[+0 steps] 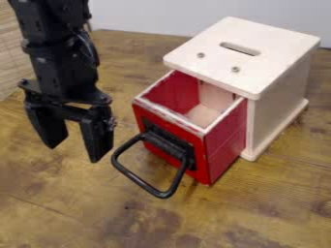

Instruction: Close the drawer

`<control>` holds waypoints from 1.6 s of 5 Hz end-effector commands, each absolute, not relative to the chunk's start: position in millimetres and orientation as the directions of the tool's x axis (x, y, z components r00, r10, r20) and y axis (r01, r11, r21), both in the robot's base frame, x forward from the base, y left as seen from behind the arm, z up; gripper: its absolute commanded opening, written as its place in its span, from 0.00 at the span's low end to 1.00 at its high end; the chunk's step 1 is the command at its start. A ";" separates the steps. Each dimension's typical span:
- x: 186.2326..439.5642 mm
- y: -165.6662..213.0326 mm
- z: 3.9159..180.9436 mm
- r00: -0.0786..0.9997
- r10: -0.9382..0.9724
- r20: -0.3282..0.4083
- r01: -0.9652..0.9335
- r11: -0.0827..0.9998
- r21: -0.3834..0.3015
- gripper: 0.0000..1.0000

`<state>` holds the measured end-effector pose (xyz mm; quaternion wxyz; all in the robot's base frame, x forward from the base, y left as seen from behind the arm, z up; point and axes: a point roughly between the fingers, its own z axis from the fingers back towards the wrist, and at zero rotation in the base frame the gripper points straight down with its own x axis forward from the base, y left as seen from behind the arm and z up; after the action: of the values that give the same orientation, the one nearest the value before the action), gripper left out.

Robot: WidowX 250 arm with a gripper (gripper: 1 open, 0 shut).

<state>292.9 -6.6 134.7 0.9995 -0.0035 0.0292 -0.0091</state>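
Observation:
The red drawer (195, 121) stands pulled out of the cream-white cabinet (258, 68), its pale wood interior showing. Its large black wire loop handle (153, 167) hangs from the red front and rests toward the table. My black gripper (72, 138) hangs to the left of the drawer front, fingers pointing down and spread apart, with nothing between them. It is close to the handle but not touching it or the drawer.
The cabinet has a slot (241, 46) in its top and stands on a wooden table (77, 208). The black arm (58, 48) rises at the upper left.

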 end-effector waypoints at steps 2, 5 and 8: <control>295.4 -23.6 111.8 0.997 -0.044 -0.061 0.044 0.999 -0.007 1.00; 303.4 -50.8 57.7 0.996 -0.075 -0.049 0.077 0.996 0.050 1.00; 332.0 -55.2 64.5 0.997 -0.071 0.014 0.070 0.996 0.049 1.00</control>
<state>303.2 -50.8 39.8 0.9970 0.0313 0.0593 -0.0376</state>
